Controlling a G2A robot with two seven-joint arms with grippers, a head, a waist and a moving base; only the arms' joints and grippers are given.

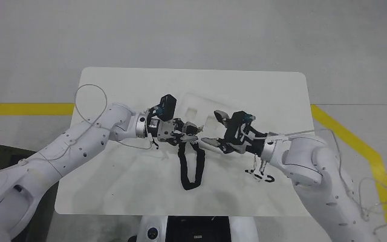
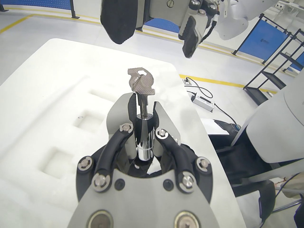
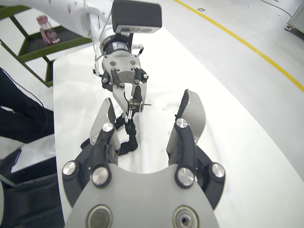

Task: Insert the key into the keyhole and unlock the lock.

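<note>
**Figure. Lock held above the table, seen from the top and both wrist cameras.**

- The left gripper [image 2: 143, 110] is clamped on the shiny barrel of the lock [image 2: 143, 141], one finger on each side. It holds the lock above the middle of the white table [image 1: 272, 181].
- The key [image 2: 141, 81] sits with its blade in the keyhole at the barrel's end. Its flat patterned head stands clear of the fingers and points right, toward the other arm.
- A black cable [image 1: 192, 166] hangs from the lock as a loop. Its lower part lies on the table toward the near edge.
- The right gripper [image 3: 147, 110] is just right of the key and faces it. Its jaws are spread wide, with nothing between them, and they are apart from the key head.
- Square recesses [image 2: 57, 161] are sunk into the table's foam surface on the far side of the lock.
</note>
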